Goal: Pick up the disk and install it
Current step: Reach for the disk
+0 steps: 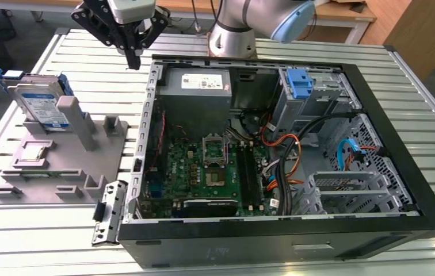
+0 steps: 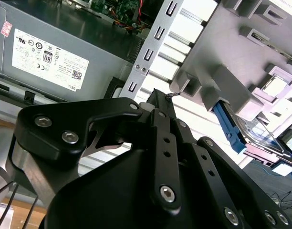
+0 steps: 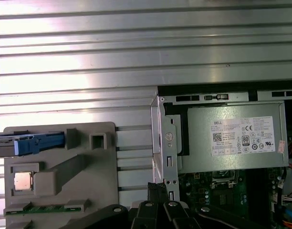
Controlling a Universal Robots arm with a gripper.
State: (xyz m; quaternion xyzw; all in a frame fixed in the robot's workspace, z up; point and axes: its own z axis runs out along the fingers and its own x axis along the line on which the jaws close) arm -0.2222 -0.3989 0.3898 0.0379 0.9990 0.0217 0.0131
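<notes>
1. An open computer case (image 1: 401, 172) lies on its side on the slatted metal tabletop (image 1: 72, 57). Its motherboard (image 1: 194, 167) is exposed.
2. The grey power supply (image 1: 196, 83) sits in the case's corner nearest the claw. A bare blue latch (image 1: 299, 86) stands in the drive bay on the exterior view's right, and orange cables (image 1: 290, 144) loop below it.
3. A grey fixture (image 1: 56, 167) with slots and pegs rests on the tabletop on the exterior view's left of the case. A small square chip (image 3: 23, 181) and a green strip (image 3: 41, 208) lie in its recesses.
4. The claw (image 1: 134, 62) hangs over bare tabletop between the fixture and the case wall, close to the power supply corner. Its fingers are pressed together and hold nothing.
5. The disk (image 1: 39, 103) stands on edge in a slot at the fixture's far end, apart from the claw.
6. A tall grey post (image 1: 70, 115) of the fixture rises just beside the disk, on the side facing the case.
7. The disk is a flat silver drive with a white-and-blue label on its face. A blue plastic bracket runs along its sides, and the first wrist view shows it edge-on.
</notes>
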